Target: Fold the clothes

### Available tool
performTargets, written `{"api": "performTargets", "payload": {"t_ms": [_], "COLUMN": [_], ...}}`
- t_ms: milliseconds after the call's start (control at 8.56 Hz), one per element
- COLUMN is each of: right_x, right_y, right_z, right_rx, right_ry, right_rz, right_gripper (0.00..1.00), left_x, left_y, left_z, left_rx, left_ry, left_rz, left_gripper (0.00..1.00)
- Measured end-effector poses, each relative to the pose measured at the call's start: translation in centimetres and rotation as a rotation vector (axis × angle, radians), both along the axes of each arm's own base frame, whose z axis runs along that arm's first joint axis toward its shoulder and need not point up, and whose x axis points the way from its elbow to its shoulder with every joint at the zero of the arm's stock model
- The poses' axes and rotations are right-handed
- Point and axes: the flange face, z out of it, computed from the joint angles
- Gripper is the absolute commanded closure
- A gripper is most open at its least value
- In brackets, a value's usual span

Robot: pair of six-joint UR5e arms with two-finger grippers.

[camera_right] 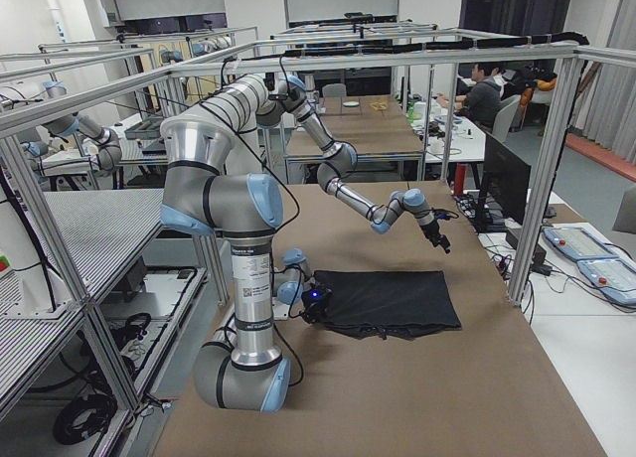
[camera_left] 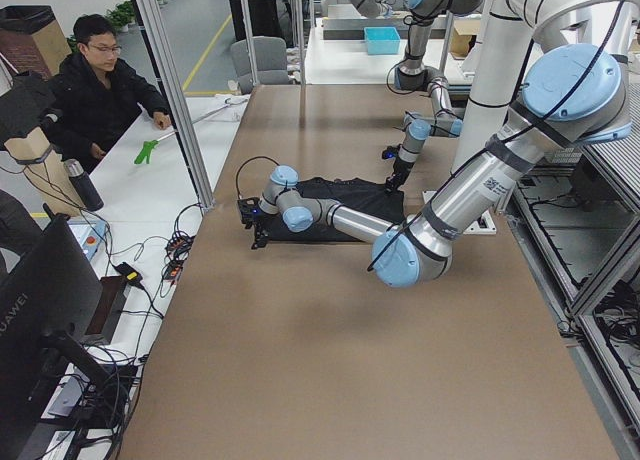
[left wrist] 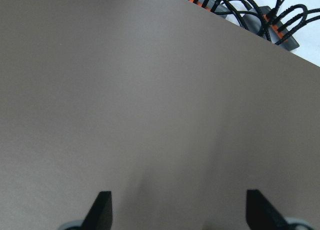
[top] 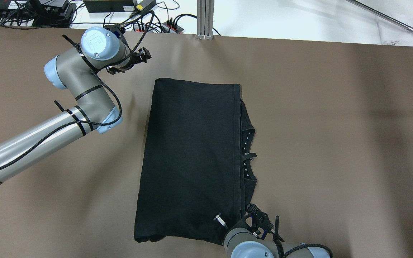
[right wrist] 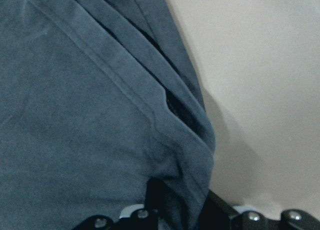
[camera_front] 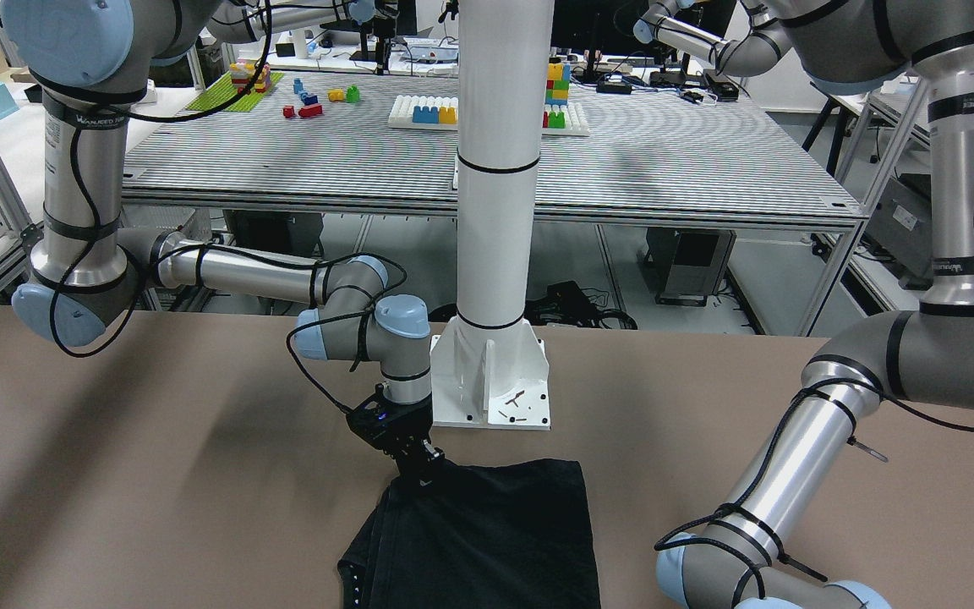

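— So, where is the black garment (top: 192, 157) lying?
— Flat on the brown table (top: 335, 143), about mid-table in the overhead view, between the two arms.
— Which way does it run?
— Its long axis goes from the robot's edge of the table toward the far edge. It is slightly slanted, so the near end sits a little toward the robot's left. The short ends face the robot and the operators' side.
— And how does it look?
— Plain black, thin and soft, roughly rectangular. An upper layer lies smooth over a lower one, with a stitched hem down the robot's right side. The lower layer pokes out beyond that hem in a wavy outline, with a row of small white dots (top: 246, 152) along it.
— What about the right gripper (camera_front: 426, 475)?
— It is at the garment's near right corner. In the right wrist view its fingers are closing on a bunched fold of the cloth, and the hem puckers into them.
— And the left gripper (top: 144, 55)?
— Over bare table just beyond the far left corner, apart from the cloth. The left wrist view shows its fingers (left wrist: 102, 206) spread wide, with only tabletop showing between them. Cables (left wrist: 250, 10) lie past the table's edge.
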Motion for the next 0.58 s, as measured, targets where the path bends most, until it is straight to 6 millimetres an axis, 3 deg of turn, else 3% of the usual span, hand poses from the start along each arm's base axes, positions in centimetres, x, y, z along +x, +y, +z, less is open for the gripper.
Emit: {"api": "performTargets", "payload": {"t_ms": [234,584], "right_x": [0.1,0.3], "right_y": [-0.1,0.0], "right_z": [-0.1,0.0], "right_rx": [0.002,0.002], "right_ry": [-0.001,0.001], "right_rz": [0.001,0.000], "right_gripper": [0.33,0.27], "left_x": [0.4,1.5], "left_y": [0.2,0.8], "left_z": [0.1,0.1], "left_rx": [0.000,-0.005], "left_ry": [-0.004,-0.004], "left_rz": [-0.010,-0.024], "left_gripper": [0.06,0.06]}}
